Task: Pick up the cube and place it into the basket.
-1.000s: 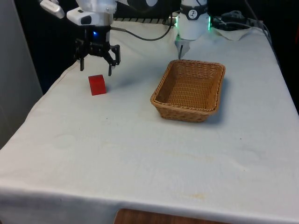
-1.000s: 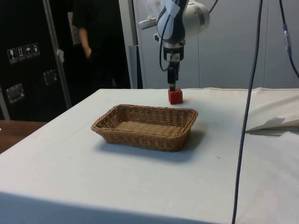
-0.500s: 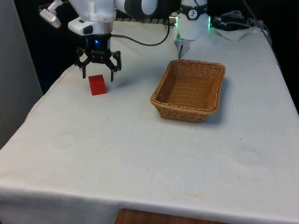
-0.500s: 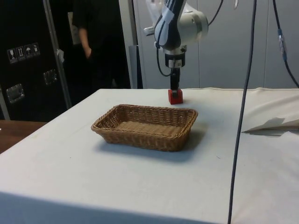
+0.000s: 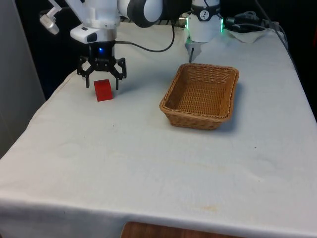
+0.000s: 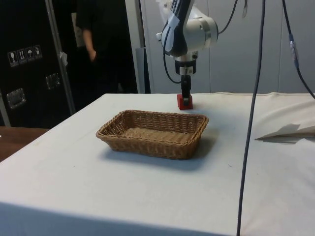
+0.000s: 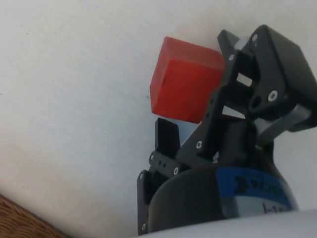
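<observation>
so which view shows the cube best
The wrist view: the red cube is large between the open gripper's fingers. The front view shows it small under the gripper; in the side view the gripper partly covers it.

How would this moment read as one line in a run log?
phase: approach | gripper: open, straddling red cube | cube: on cloth | basket: empty

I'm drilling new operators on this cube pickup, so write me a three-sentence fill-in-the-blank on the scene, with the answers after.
1. The cube on the white cloth is ____ in colour.
2. The gripper has its fingers ____, spread to either side of the cube.
3. The basket holds ____; in the front view it lies to the cube's right.

Missing words: red; open; nothing
</observation>
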Motion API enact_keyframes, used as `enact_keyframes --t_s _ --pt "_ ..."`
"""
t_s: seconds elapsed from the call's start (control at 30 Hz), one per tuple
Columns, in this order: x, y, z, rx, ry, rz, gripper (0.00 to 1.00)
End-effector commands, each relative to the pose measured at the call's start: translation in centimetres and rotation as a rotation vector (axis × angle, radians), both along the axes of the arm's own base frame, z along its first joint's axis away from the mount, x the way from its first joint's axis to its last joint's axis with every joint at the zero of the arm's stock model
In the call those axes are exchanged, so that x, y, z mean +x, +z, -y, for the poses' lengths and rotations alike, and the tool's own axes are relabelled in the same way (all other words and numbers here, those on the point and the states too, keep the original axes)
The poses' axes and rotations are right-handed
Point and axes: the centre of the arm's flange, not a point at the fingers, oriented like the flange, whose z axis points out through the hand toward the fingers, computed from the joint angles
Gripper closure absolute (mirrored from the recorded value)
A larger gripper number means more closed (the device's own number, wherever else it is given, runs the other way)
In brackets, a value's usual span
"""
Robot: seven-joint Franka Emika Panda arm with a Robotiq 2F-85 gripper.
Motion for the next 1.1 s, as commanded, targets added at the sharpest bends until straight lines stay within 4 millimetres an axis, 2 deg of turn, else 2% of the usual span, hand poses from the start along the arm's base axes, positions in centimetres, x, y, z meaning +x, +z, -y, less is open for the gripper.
enact_keyframes --t_s 0.0,0.1,0.13,0.17,0.33,0.37,0.4,0.67,0.73,0.77,0.8,1.07 --pt "0.2 0.1 0.0 0.009 0.007 0.013 0.0" --pt "0.1 0.0 0.1 0.008 0.006 0.01 0.0" --pt "-0.1 -0.1 0.2 0.001 0.001 -0.002 0.21" --pt "0.1 0.1 0.2 0.008 0.004 0.01 0.21" --pt "0.1 0.0 0.3 0.008 0.004 0.008 0.77" --pt "0.1 0.0 0.3 0.008 0.004 0.007 0.96" --pt "0.1 0.1 0.3 0.008 0.003 0.008 0.99" --pt "0.1 0.1 0.3 0.008 0.004 0.007 0.98" --pt "0.3 1.0 0.1 0.005 -0.006 0.014 0.98" --pt "0.1 0.2 0.3 0.001 -0.001 0.002 0.98" --pt "0.3 1.2 0.0 0.005 -0.006 0.017 0.98" --pt "0.4 3.1 -0.7 0.018 -0.026 0.047 0.98"
